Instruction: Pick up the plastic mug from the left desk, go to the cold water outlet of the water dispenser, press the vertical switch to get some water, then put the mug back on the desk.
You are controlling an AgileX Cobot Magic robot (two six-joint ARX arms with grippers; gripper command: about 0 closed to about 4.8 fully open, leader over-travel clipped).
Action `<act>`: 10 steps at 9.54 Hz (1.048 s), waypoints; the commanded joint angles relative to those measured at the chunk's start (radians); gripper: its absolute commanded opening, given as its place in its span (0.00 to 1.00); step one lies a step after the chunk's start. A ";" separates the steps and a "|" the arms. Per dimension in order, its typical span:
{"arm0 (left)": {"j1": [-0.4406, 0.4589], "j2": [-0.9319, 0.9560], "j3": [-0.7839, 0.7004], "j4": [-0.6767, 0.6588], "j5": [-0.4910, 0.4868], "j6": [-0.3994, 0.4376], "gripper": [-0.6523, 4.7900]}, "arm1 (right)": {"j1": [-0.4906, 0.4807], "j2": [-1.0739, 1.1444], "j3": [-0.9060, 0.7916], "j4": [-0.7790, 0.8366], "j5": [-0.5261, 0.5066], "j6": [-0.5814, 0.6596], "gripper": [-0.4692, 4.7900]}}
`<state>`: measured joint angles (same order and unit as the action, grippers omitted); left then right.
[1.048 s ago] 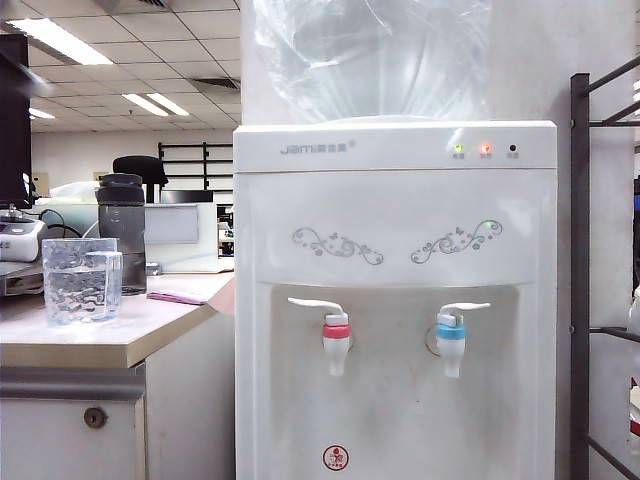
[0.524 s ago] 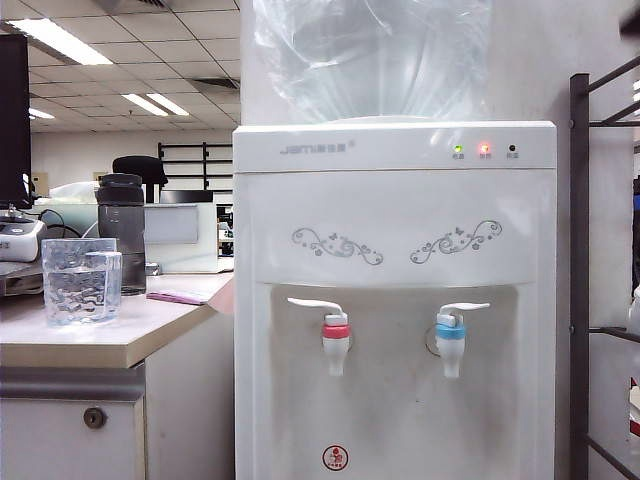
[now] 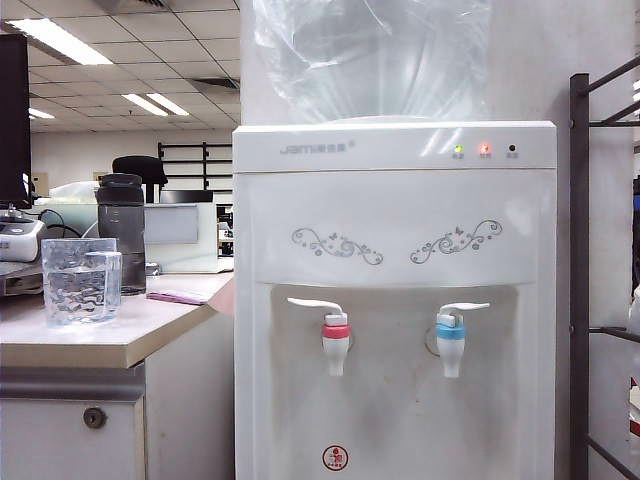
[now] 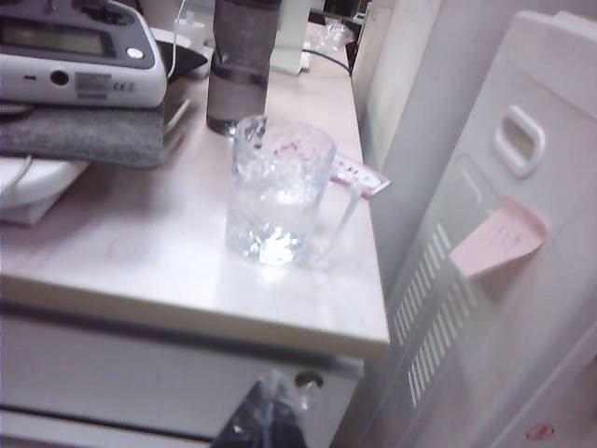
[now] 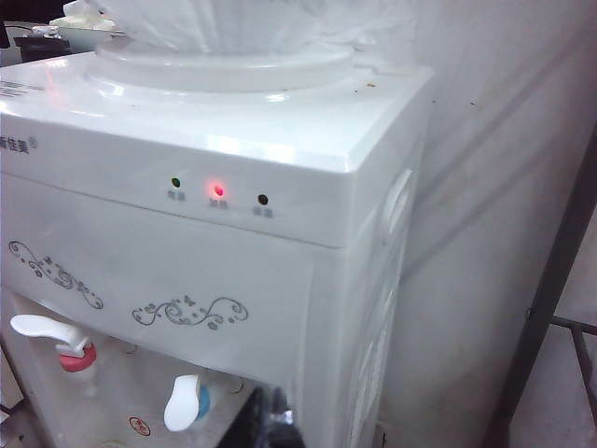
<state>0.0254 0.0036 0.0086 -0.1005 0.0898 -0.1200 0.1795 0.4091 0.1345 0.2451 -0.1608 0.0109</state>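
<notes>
The clear dimpled plastic mug [image 3: 80, 280] stands upright on the left desk [image 3: 120, 338], near its front edge, with its handle toward the water dispenser [image 3: 395, 200]. The left wrist view looks down on the mug [image 4: 280, 191]; my left gripper [image 4: 266, 425] is shut and empty, off the desk's front edge [image 4: 187, 313] and well short of the mug. The cold water outlet [image 3: 451, 338] with its blue collar and its vertical switch [image 3: 465, 308] are untouched. My right gripper [image 5: 270, 425] is shut and empty, in front of the dispenser [image 5: 233, 233], beside the blue tap [image 5: 201, 403]. Neither gripper shows in the exterior view.
A dark grey bottle [image 3: 121, 230] stands behind the mug, with a pink slip [image 3: 178, 297] beside it. The red-ringed tap [image 3: 336, 338] is left of the blue one. A white device [image 4: 75, 51] lies at the desk's back. A black rack [image 3: 582, 280] stands right of the dispenser.
A dark blur at the top left edge one second ago and one at the top right half a second ago have left the exterior view. Mug and taps have not moved.
</notes>
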 commanded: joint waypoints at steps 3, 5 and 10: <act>-0.002 -0.001 0.000 0.045 0.018 0.069 0.11 | 0.002 -0.002 0.005 0.010 -0.005 0.004 0.09; -0.088 -0.001 -0.001 0.045 -0.132 0.142 0.11 | 0.002 -0.002 0.005 0.005 -0.005 0.004 0.09; -0.124 -0.001 0.000 0.041 -0.119 0.143 0.11 | 0.002 -0.002 0.005 -0.017 -0.005 0.004 0.09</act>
<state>-0.0990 0.0036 0.0086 -0.0700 -0.0330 0.0154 0.1795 0.4091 0.1345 0.2184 -0.1608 0.0109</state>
